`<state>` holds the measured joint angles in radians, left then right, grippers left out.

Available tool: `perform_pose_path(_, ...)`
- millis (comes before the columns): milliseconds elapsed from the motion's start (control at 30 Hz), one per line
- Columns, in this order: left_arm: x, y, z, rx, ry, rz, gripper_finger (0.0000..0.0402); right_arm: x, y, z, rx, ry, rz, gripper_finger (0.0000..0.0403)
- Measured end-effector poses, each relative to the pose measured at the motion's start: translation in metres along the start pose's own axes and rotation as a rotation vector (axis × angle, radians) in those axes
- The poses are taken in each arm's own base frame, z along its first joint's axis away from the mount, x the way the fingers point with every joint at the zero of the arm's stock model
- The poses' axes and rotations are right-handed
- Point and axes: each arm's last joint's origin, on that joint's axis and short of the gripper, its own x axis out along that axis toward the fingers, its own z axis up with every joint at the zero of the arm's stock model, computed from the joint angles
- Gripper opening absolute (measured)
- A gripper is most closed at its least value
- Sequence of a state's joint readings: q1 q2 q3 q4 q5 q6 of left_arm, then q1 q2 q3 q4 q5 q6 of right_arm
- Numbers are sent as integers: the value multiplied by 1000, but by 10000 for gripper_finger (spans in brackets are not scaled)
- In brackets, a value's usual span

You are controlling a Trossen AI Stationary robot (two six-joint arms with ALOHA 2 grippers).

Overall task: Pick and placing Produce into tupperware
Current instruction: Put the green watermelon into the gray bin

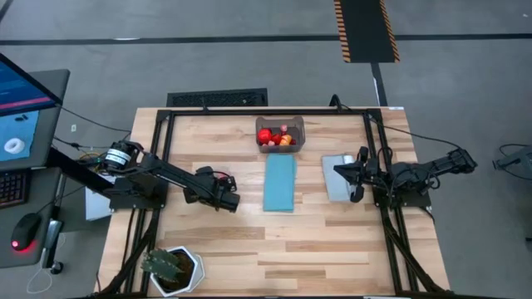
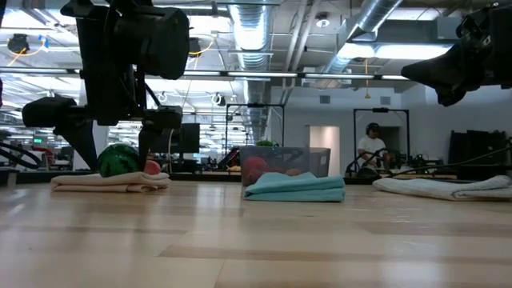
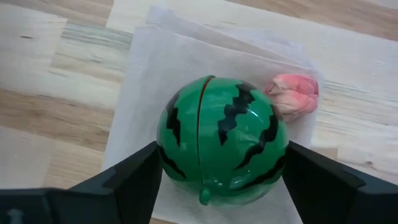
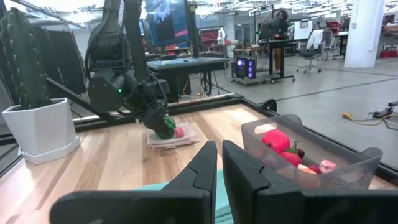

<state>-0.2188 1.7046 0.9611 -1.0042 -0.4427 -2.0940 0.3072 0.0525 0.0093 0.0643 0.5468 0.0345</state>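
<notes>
A green striped toy watermelon sits on a folded tan cloth at the table's left, and a small pink piece of produce lies beside it on the same cloth. My left gripper slants down over the watermelon, shut on it. The tupperware stands at the far middle, with red, orange and pink produce inside. My right gripper is shut on nothing and stays level at the table's right, above a grey cloth. My left gripper has the watermelon between its two fingers, one on each opposite side at the widest part. The fingers come slanting down from above. The watermelon's underside still rests on the tan cloth.
A folded blue cloth lies in the middle, just in front of the tupperware. A cactus in a white hexagonal pot stands at the near left corner. Bare wood runs along the near half of the table.
</notes>
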Motion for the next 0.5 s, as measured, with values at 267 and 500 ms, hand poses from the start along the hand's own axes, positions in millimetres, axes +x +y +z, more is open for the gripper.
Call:
perform_pose_path(267,0,0,0,9,-9,-3,286,0,0,0,0,0,0,49)
perform_pose_path(500,-1,1,-1,17,-28,-22,286,0,0,0,0,0,0,49)
